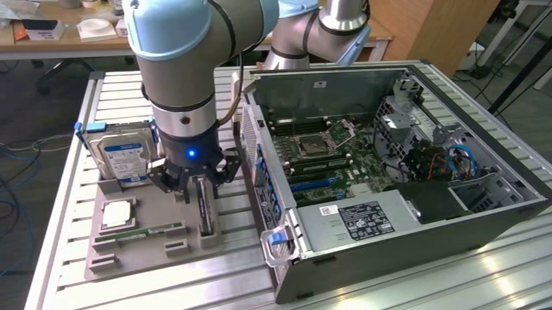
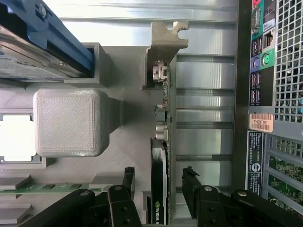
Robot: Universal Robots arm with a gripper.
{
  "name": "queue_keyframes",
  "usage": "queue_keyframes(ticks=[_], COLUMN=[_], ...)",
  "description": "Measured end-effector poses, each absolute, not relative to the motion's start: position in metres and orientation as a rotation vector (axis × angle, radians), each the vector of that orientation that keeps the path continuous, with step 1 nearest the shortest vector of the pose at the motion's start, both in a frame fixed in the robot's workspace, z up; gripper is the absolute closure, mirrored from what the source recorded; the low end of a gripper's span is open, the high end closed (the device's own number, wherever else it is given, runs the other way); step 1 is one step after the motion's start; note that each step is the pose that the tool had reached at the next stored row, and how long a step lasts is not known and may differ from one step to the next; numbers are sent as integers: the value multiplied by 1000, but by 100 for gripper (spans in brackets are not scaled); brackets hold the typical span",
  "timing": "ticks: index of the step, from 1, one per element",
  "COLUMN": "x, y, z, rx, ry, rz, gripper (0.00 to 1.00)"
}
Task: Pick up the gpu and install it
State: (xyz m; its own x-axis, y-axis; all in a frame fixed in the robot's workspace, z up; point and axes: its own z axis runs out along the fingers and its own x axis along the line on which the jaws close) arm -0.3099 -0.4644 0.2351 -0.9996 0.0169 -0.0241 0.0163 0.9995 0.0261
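**Gpu** (image 1: 205, 213): thin flat card, stood on its long edge in a slot of the grey holder tray (image 1: 147, 261), on the tray's side nearest the computer case (image 1: 405, 187). Dark edge uppermost. Silver end bracket (image 2: 168, 35) at one end, beyond the fingers in the wrist view. Seated in the tray, not yet lifted, not yet installed.

**Claw** (image 1: 195, 186): open wide, poised straight down over the gpu, one dark finger (image 2: 128, 187) to each flat side of the card. Clear gap on both sides in the wrist view; no contact, nothing gripped.

**Robot arm** (image 1: 177, 71): grey with pale blue joint caps, upright above the tray.

**Hard drive** (image 1: 123, 158): silver, blue label, upright in blue rails at the tray's far corner, near the claw on the exterior view's left.

**CPU** (image 1: 116, 215): square, flat in a recess of the tray.

**RAM stick** (image 1: 138, 232): narrow, green, laid lengthwise in a groove just beside the CPU.

**Computer case**: dark tower on its side, panel off, just beside the tray on the exterior view's right. Motherboard (image 1: 332, 152) exposed; power supply (image 1: 362, 219) with black label along the near edge.

**Worktop** (image 1: 483, 278): ribbed aluminium, bearing tray and case.
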Motion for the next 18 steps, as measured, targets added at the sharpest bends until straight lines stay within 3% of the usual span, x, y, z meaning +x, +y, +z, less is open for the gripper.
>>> queue_keyframes(ticks=[6, 7, 9, 10, 18], x=[-310, -310, -310, -310, -308], y=[-464, -464, -464, -464, -465], z=[235, 235, 235, 235, 235], rx=[26, 26, 26, 26, 26], ry=[3117, 3117, 3117, 3117, 3117], rz=[40, 40, 40, 40, 40], gripper=[48, 55, 55, 61, 61])
